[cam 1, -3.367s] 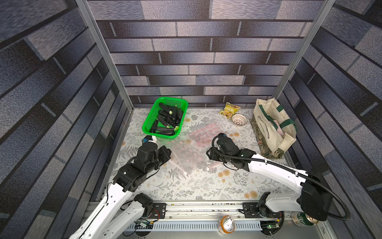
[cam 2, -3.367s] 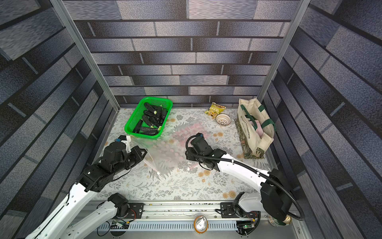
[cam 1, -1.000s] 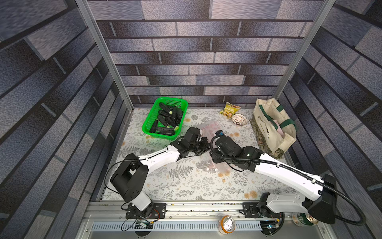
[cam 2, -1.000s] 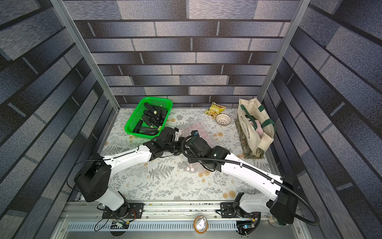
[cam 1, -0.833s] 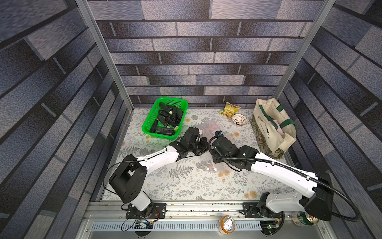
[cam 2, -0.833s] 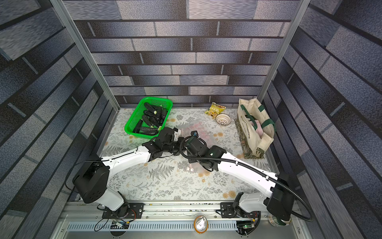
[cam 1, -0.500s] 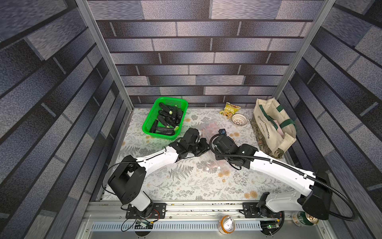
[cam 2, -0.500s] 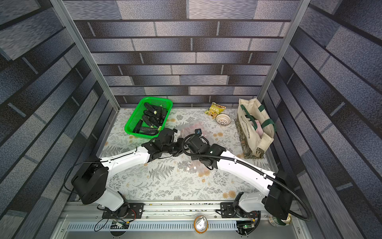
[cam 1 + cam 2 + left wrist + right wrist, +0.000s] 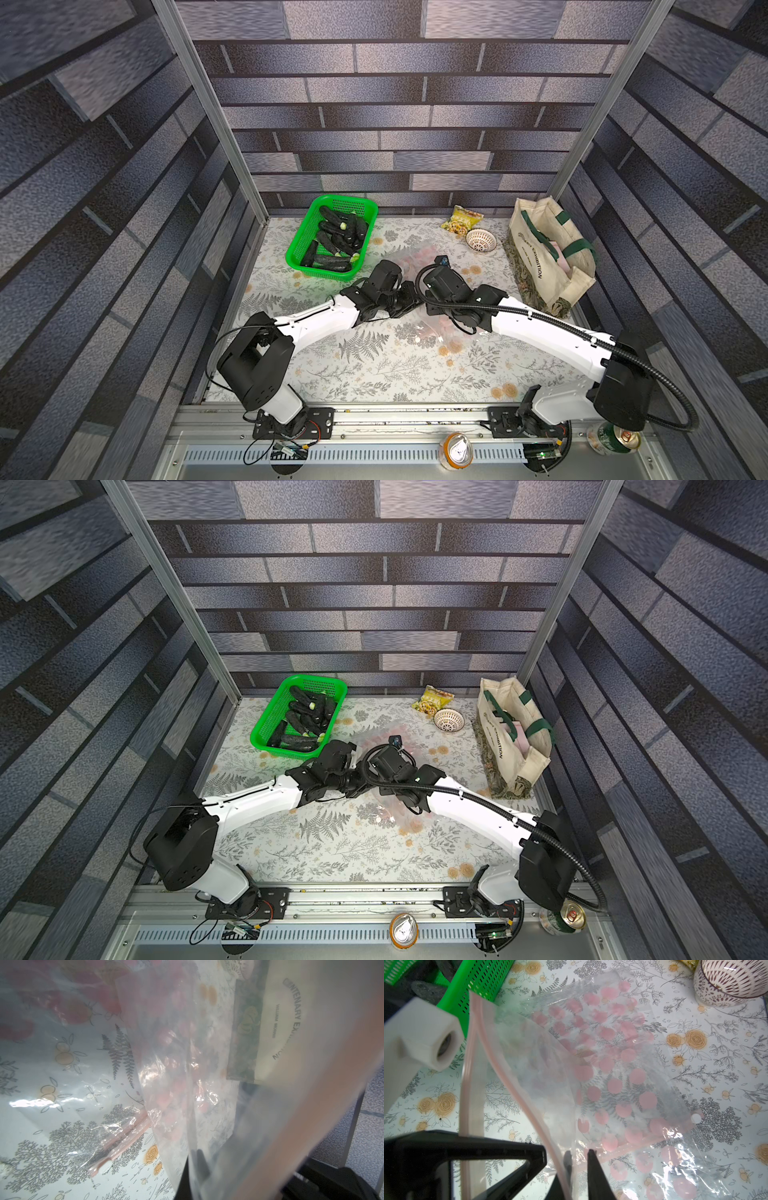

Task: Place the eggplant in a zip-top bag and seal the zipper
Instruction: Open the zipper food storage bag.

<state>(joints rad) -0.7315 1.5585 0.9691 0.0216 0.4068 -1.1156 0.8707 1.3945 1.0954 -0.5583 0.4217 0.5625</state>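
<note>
Dark eggplants (image 9: 330,263) are lying in the green plastic mesh basket (image 9: 301,241) at the back left. The left gripper (image 9: 410,297) is clamping tight on the clear pink-dotted zip-top bag (image 9: 612,1064) mid-table (film draping its lens), and the right gripper (image 9: 579,1158) is closing on the bag's pink zipper lip, jaws nearly touching.

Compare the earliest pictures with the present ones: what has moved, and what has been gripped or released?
The left gripper swung from the left front to the centre, carrying the rim of the bag to the right gripper, whose fingers are closing on it. The basket, tote and bowl stayed put.
</note>
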